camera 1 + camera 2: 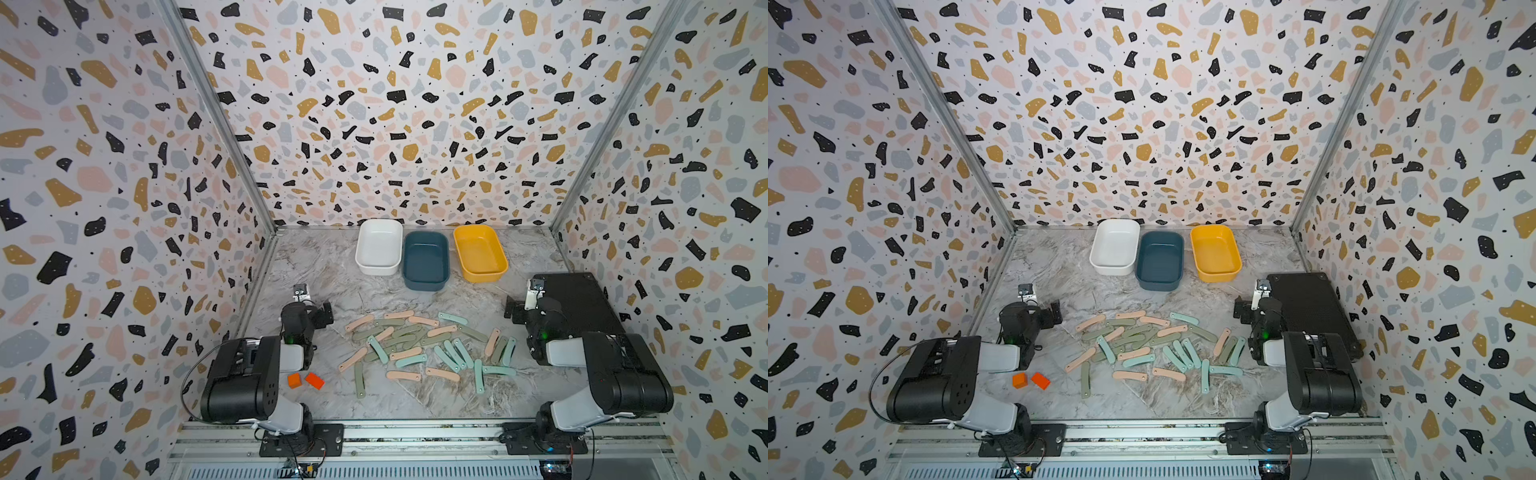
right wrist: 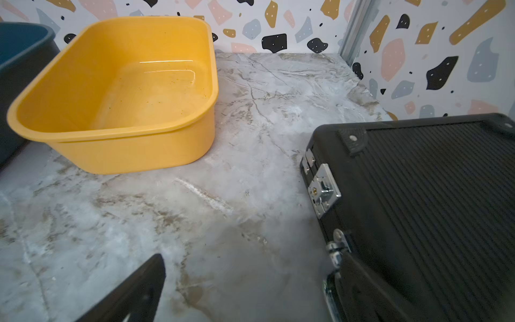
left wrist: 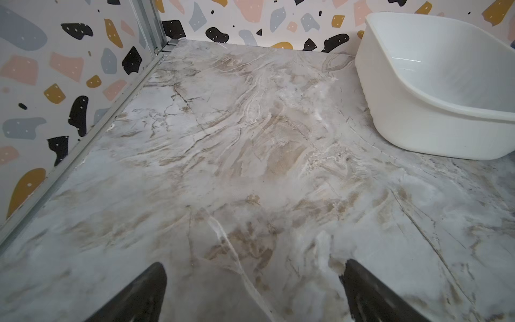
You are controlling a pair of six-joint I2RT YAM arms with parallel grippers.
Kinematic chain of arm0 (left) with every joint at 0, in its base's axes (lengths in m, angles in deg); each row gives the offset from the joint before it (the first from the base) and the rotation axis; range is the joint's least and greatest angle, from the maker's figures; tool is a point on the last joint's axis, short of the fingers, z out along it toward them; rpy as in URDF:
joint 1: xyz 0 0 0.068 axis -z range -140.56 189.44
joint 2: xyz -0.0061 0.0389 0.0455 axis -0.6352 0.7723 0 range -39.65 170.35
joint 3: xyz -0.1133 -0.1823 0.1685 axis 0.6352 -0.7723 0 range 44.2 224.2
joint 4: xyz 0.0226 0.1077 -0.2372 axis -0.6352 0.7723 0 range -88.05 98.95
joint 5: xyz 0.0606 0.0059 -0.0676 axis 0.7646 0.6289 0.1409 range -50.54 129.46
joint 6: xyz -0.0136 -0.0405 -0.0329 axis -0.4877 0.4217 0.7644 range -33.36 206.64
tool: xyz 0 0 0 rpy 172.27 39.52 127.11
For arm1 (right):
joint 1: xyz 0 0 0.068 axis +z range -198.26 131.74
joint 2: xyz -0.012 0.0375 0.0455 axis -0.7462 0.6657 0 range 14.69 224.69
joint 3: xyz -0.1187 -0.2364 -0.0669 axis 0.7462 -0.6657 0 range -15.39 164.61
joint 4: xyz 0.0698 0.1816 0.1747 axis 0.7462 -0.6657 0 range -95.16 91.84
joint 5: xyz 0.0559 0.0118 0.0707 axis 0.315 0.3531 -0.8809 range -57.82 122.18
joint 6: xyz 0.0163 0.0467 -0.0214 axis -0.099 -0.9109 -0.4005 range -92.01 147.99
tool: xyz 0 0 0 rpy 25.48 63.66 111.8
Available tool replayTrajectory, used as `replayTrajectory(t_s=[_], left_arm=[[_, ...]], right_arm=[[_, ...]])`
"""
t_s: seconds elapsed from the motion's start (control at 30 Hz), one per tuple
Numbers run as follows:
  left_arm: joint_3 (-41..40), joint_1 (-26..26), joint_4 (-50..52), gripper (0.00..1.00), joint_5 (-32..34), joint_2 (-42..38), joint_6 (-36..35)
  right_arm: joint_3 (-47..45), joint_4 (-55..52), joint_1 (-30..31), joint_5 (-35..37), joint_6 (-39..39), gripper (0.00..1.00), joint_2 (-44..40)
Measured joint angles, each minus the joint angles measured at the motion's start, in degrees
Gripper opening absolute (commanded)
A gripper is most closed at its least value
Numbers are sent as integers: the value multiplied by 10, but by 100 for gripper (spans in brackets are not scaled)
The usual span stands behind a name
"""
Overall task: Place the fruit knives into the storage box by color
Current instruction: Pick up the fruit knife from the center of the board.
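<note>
Left arm: folded low at the near left; left gripper (image 3: 255, 267) points toward the far wall over the bare table (image 3: 250, 139), jaws wide, holding nothing.
Right arm: mirrored at the near right; right gripper (image 2: 252, 259) spread wide and empty, one finger just beside the black case (image 2: 432, 195).
Knives (image 1: 405, 353): loose pink, green and teal pile on the table between the arms.
Boxes: white box (image 1: 376, 270), blue box (image 1: 424, 284) and yellow box (image 1: 484, 276) in a row by the far wall.
Nearby: two orange blocks (image 1: 294, 380) beside the left arm.
</note>
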Motion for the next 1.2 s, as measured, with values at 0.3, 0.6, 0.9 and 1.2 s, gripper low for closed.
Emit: replayTrajectory(t_s=[0.3, 0.6, 0.9, 1.2], left_arm=[[0, 0, 0, 99, 0, 0, 0], [0, 0, 0, 99, 0, 0, 0], [0, 0, 0, 99, 0, 0, 0], [145, 13, 276, 99, 116, -107, 56]], right_arm=[[0, 0, 0, 0, 0, 100, 0], [0, 0, 0, 0, 0, 100, 0], [0, 0, 0, 0, 0, 100, 0], [87, -218, 29, 85, -47, 100, -139]])
